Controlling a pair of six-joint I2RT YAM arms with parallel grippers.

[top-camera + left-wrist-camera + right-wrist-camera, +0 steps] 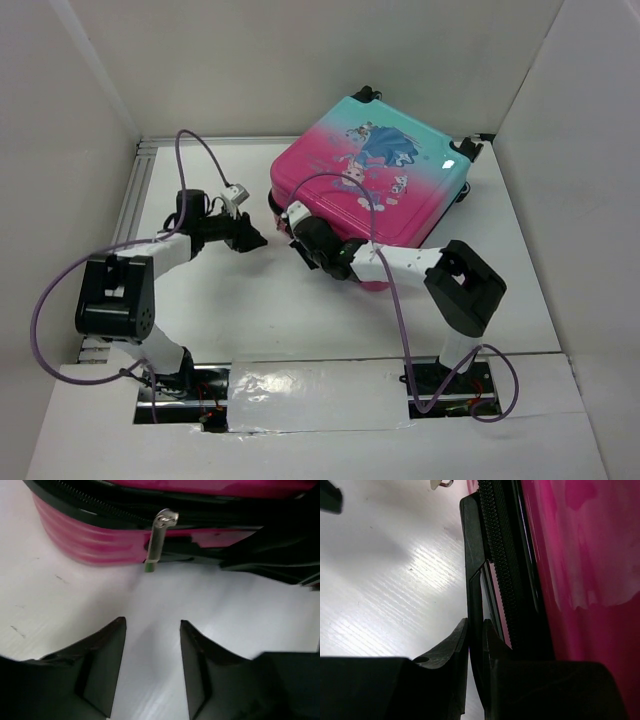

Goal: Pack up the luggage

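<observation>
– Right gripper point(475, 630) first, filling the bottom of its own wrist view: black fingers point(445, 650) pinched together on a thin black strip point(470, 555) along the edge of the luggage point(580, 580). Only a sliver between them, and the strip fills it.
– And the other claw?
– Left gripper point(152, 625) is spread wide and holds nothing, low over the white table point(60, 595). It faces a silver zipper pull point(159, 535) hanging from the black zip, near it but not touching.
– Where's the luggage?
– Lying flat and shut on the far right part of the table, pink end towards the arms, teal end away.
– Count it up.
– One luggage, one zipper pull in the left wrist view, two arms, two grippers, both at the pink near end.
</observation>
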